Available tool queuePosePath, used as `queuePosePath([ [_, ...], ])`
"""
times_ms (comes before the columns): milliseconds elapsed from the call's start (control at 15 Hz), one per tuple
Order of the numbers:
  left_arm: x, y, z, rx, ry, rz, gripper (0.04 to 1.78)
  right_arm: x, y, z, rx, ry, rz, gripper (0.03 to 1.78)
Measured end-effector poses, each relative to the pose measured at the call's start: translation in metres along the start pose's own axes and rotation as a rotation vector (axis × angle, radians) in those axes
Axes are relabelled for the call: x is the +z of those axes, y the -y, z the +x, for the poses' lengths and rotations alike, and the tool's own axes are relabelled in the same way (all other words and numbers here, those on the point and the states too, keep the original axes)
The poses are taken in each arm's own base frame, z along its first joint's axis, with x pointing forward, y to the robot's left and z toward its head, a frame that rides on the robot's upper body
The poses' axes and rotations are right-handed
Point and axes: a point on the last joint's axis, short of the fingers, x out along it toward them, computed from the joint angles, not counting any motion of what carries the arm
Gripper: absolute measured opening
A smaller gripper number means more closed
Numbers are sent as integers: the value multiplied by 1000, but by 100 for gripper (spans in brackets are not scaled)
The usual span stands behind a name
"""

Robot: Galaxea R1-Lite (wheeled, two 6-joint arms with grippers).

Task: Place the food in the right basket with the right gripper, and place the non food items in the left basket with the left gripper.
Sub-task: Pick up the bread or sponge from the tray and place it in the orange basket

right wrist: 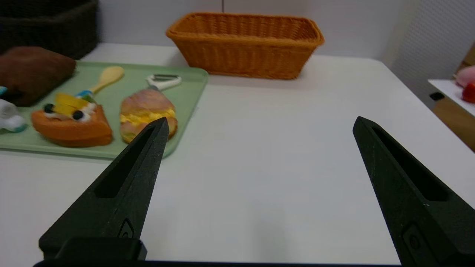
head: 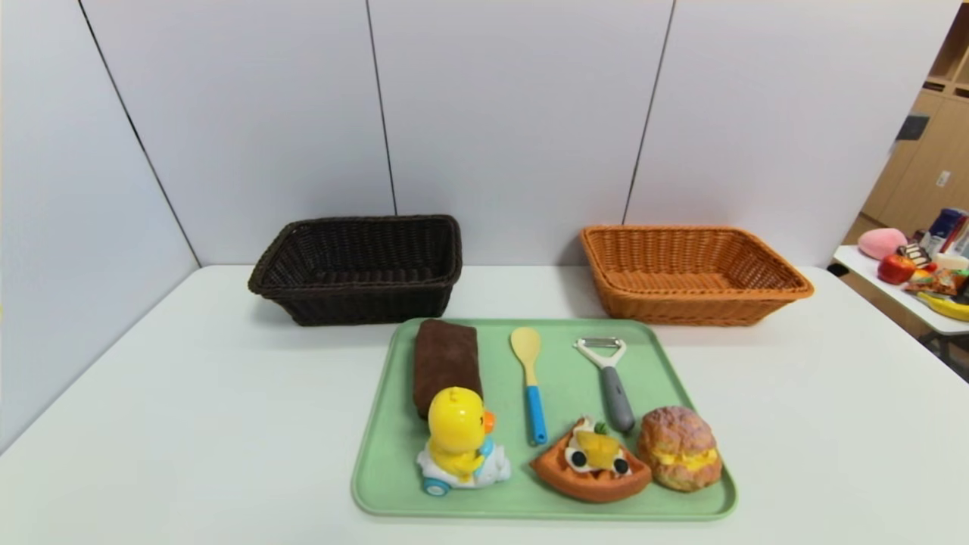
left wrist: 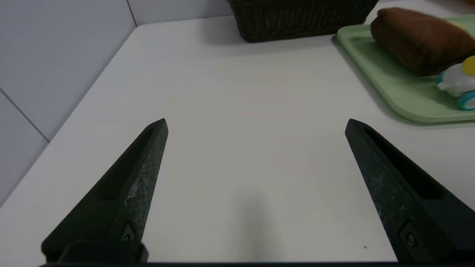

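White table [head: 189,409], grey wall panels [head: 515,106]

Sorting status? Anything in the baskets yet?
Done: nothing. The dark brown wicker basket and orange-tan wicker basket hold no items.
In hand: nothing. Left gripper and right gripper are open over bare table.
Left: all six on the green tray: brown folded towel, yellow duck toy, yellow spoon, grey-handled peeler, waffle wedge, round bun.

A tray [head: 666,378] holding six items sits before the left basket [head: 356,266] and the right basket [head: 693,272].
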Motion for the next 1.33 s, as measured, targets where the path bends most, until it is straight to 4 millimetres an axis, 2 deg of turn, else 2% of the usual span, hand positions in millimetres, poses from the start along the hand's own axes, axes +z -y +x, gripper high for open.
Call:
queuePosePath([
  [200,49,-2,3,-49,4,2,169,43,-1,0,114,26,-4,171],
  [333,81,-5,22,-62,-17,1,169,77,1,15,153,6,3,171],
  [400,95,-6,36,-65,-32,1,169,94,2,28,168,-16,8,171],
  [600,130,-12,94,-75,-84,-5,169,138,7,86,200,-82,22,171],
  [800,158,-17,161,-80,-135,-12,169,169,9,164,240,-148,36,171],
  [933,164,-18,207,-90,-185,-24,169,177,5,216,261,-190,42,171],
  [1133,166,-13,264,-110,-233,-53,169,170,-17,283,257,-268,37,171],
  [1200,162,-9,276,-110,-255,-55,169,162,-30,297,268,-322,31,171],
  [1333,152,-5,293,-98,-298,-49,169,146,-47,305,300,-482,26,171],
])
